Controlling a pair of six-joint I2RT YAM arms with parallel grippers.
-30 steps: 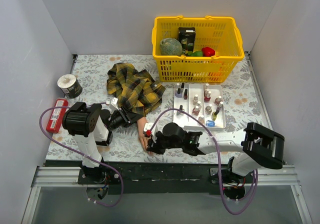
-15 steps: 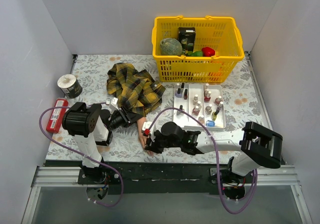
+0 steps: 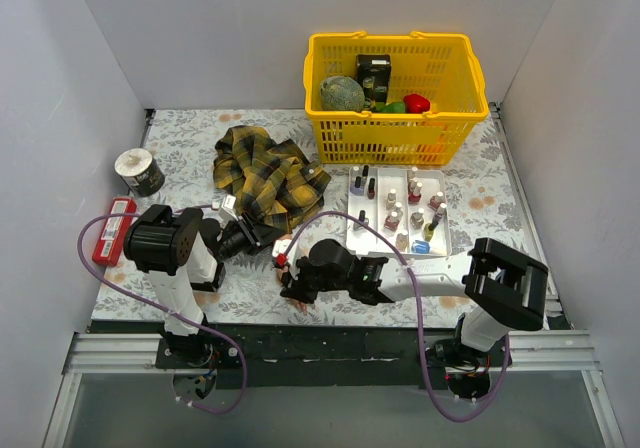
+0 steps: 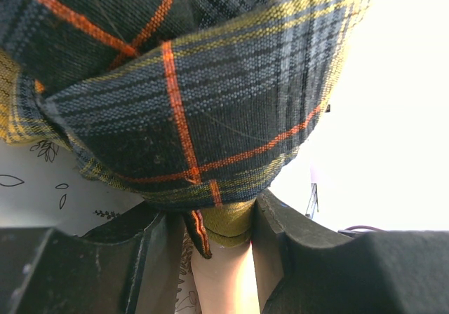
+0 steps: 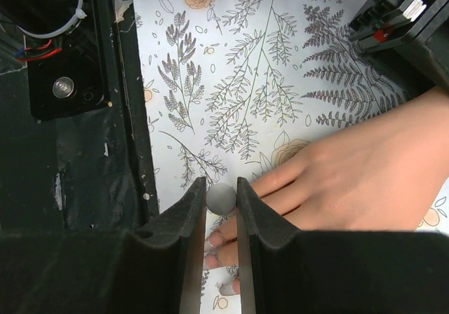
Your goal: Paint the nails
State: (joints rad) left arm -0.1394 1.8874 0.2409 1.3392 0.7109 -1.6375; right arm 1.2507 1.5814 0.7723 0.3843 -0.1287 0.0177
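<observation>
Right wrist view: right pincer (image 5: 219,188) is clenching a small grey round knob (image 5: 222,198), probably the brush, just beside the tiny fingertip nails (image 5: 215,242) of the peach mannequin hand (image 5: 365,167). Left pincer (image 4: 214,223) is clamping that hand's wrist at the yellow-and-black plaid sleeve (image 4: 196,83), apparently steadying it.

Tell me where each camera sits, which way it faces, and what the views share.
Top external: high behind the robot, looking down on the table; left arm and right arm show.
Left wrist: on the left arm, facing the plaid sleeve; its jaws flank the mannequin hand at the wrist.
Right wrist: looking down at the nails; its jaws pinch a small grey piece.
Shared: all three see the mannequin hand.
</observation>
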